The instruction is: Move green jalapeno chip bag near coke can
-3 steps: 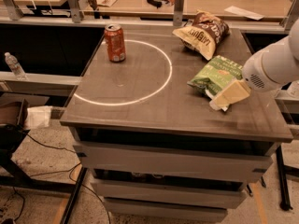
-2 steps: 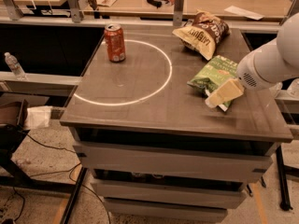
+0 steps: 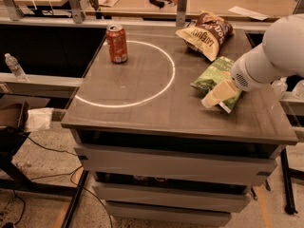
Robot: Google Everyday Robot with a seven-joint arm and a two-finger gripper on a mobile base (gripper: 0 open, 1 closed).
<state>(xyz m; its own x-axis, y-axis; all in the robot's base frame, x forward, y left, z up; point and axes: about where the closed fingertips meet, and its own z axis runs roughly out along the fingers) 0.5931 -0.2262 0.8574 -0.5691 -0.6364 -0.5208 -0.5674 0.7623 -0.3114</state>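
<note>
Grasp step in hand. Gripper (image 3: 213,98) low over bag (image 3: 213,75), right side of table (image 3: 142,115) — spread or pinching, cannot tell. Can (image 3: 117,43) at far-left corner, well apart. Next — secure hold, lift, carry left, set down beside can.

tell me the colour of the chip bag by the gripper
Bright green with pale lettering, in the camera view; the gripper is at the near edge of the chip bag.
</note>
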